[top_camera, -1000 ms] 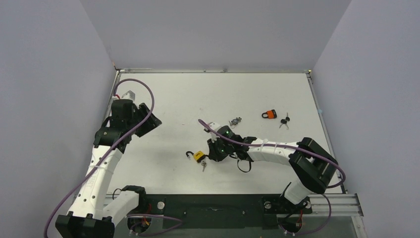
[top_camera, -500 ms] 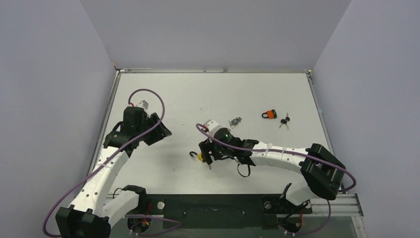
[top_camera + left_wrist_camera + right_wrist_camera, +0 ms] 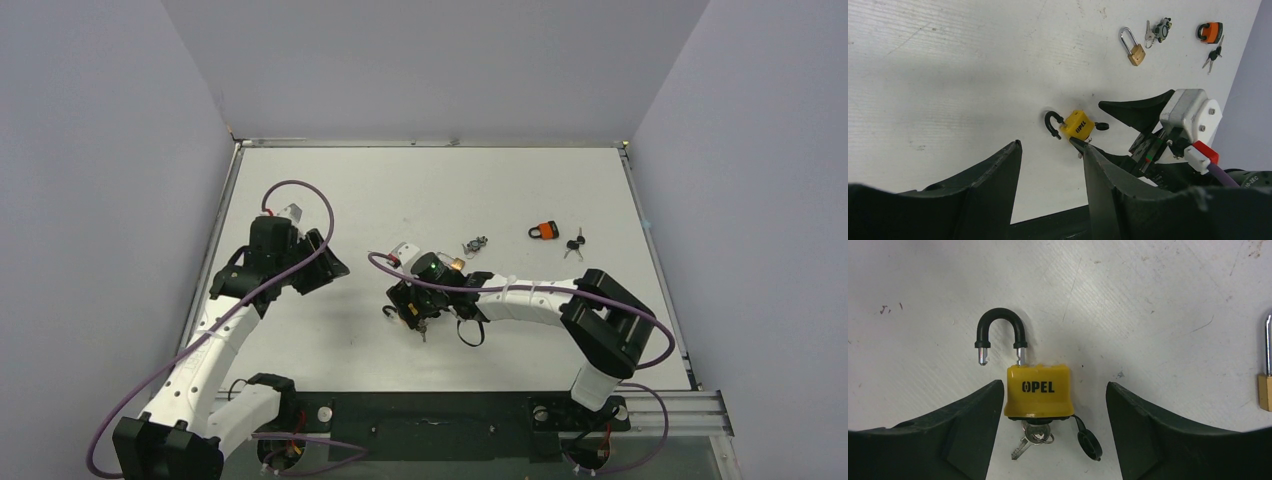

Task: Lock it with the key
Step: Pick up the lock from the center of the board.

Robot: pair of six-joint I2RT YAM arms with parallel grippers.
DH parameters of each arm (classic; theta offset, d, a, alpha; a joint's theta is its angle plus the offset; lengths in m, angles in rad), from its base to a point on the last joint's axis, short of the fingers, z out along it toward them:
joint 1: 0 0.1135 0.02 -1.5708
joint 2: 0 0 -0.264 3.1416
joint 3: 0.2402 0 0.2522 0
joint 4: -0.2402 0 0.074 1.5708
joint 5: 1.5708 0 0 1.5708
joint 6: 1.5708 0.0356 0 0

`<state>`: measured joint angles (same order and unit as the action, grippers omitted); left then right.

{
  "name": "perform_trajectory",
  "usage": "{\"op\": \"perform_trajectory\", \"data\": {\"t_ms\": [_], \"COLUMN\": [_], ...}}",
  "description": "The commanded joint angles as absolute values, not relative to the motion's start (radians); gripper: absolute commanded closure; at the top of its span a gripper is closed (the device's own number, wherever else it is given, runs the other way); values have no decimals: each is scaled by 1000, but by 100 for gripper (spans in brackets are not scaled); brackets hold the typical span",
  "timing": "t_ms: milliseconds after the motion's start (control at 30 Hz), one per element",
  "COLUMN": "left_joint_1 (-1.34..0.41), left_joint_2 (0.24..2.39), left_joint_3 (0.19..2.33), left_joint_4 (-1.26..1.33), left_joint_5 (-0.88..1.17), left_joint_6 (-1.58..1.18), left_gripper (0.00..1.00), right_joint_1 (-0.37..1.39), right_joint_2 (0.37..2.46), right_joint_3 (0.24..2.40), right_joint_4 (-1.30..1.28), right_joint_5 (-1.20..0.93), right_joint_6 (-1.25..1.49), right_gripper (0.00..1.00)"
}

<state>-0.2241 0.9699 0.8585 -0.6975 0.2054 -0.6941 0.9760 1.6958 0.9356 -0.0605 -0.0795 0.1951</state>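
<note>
Up top, right claw (image 3: 410, 315) hangs low over the table (image 3: 450, 190), left claw (image 3: 335, 268) open and empty beside it; left wrist, yellow padlock (image 3: 1077, 125) lies flat between the right claw's spread fingers; right wrist, key (image 3: 1032, 437) inserted, shackle (image 3: 998, 332) up, so locking is not yet done.

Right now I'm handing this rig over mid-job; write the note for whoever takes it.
Right jaws: open, straddling the yellow padlock, not closed on it.
Left jaws: open, empty, above the table, left of that lock.
The lock lies flat mid-table. Its shackle is raised, with one leg out of the body, and the key sits in the keyhole.
Done: key inserted.
Left: grip the body, press the shackle home, probably turn the key.
The brass padlock and orange padlock lie farther back.
</note>
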Motion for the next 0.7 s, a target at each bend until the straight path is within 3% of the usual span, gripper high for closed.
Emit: {"op": "perform_trajectory", "data": {"t_ms": [0, 433, 567, 667], "left_joint_1": [-230, -229, -229, -230], "left_joint_2": [975, 1013, 1033, 1047], "left_joint_3": [858, 799, 777, 769], "left_joint_4": [-643, -591, -567, -550], "left_joint_5": [237, 307, 338, 371], "left_joint_6": [-690, -724, -736, -739], "left_gripper": [54, 54, 54, 54], "right_joint_1": [980, 991, 992, 990], "right_joint_2": [1709, 1741, 1733, 1701], "right_joint_3": [969, 928, 915, 906], "right_joint_4": [-46, -9, 27, 29], "right_joint_5": [-109, -125, -127, -119], "right_joint_6": [169, 189, 197, 201], "right_gripper": [30, 44, 64, 86]}}
